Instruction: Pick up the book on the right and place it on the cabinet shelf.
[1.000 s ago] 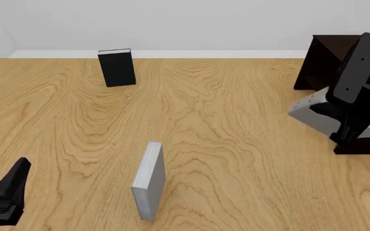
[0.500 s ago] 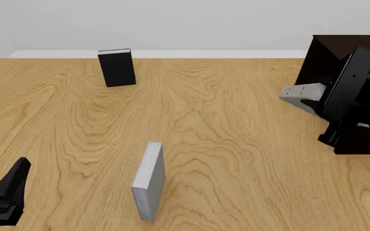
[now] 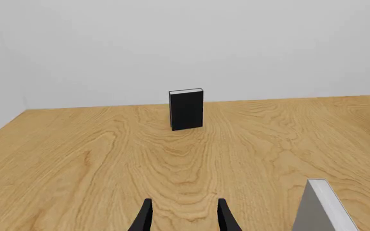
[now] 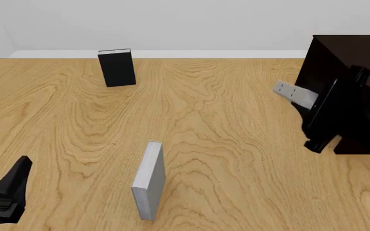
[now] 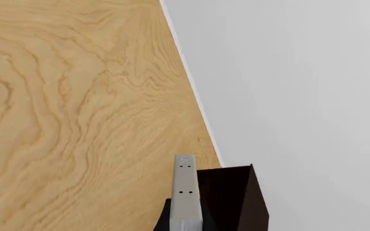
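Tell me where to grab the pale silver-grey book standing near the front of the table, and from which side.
Grip the silver-grey book across its two covers, near the top edge, coming down from above. It stands upright with its thin edge toward the arms and its covers facing left and right, so open fingers can straddle its thickness. The left gripper looks nearest.

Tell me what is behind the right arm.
The dark cabinet stands behind the right arm. The arm covers its lower front, so the shelf cannot be seen. The grey book sticks out left.

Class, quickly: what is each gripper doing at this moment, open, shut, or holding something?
Left gripper: open, holding nothing, low over the table.
Right gripper: shut on the grey book, lifted beside the cabinet.
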